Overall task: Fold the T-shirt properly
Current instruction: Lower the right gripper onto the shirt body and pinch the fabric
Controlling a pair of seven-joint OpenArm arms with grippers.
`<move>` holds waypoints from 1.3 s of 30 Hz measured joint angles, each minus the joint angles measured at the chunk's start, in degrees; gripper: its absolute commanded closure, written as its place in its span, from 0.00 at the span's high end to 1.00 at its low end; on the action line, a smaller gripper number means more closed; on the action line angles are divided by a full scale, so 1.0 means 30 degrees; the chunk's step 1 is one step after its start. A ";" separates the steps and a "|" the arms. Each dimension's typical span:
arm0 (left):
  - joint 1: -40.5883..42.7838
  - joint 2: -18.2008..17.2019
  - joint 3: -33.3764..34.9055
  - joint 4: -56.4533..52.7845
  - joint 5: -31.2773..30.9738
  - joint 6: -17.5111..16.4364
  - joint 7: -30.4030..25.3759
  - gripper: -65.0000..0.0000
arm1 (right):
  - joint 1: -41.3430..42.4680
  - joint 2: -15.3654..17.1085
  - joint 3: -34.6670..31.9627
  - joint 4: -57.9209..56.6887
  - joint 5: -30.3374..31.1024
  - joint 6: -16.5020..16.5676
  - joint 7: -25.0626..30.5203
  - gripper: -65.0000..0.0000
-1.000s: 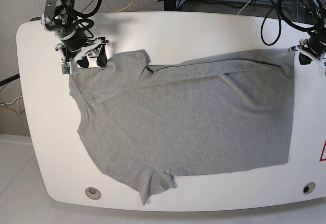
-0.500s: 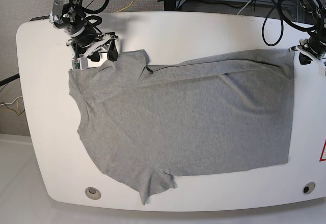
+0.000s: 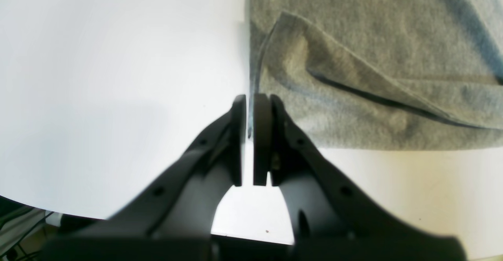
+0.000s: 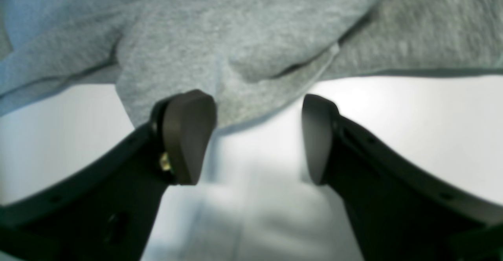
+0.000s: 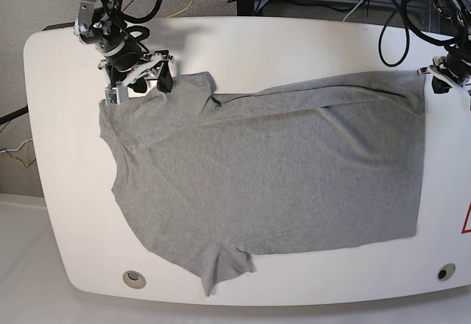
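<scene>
Lying flat across most of the white table (image 5: 243, 44), the T-shirt (image 5: 280, 177) is still one unfolded grey sheet, its hem end at the base view's right, its neck and sleeves at that view's left, with a loose ridge of cloth running along its far edge. What has changed over the past second is on my right side: my right gripper (image 4: 257, 135) has swung in from beside the far sleeve corner to sit right at that sleeve's edge, so I judge I am lining up a grab there and no fold has yet begun. In the right wrist view the curled sleeve hem lies just ahead of my fingertips (image 4: 188, 131), one pad overlapping the cloth's edge and the other over bare table; these jaws are spread wide and nothing is between them. My left gripper (image 3: 249, 135) has not moved at the far hem corner. Its jaws are pressed together with only a sliver of gap, and the shirt's edge runs straight up to that gap; whether a thin bit of hem is pinched there I cannot tell.
</scene>
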 measured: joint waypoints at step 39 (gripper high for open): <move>-0.0007 0.0000 0.0000 0.0000 0.0000 0.0007 0.0000 0.05 | 0.1056 -0.0102 -0.0670 0.1304 0.0015 0.0015 -0.0204 0.00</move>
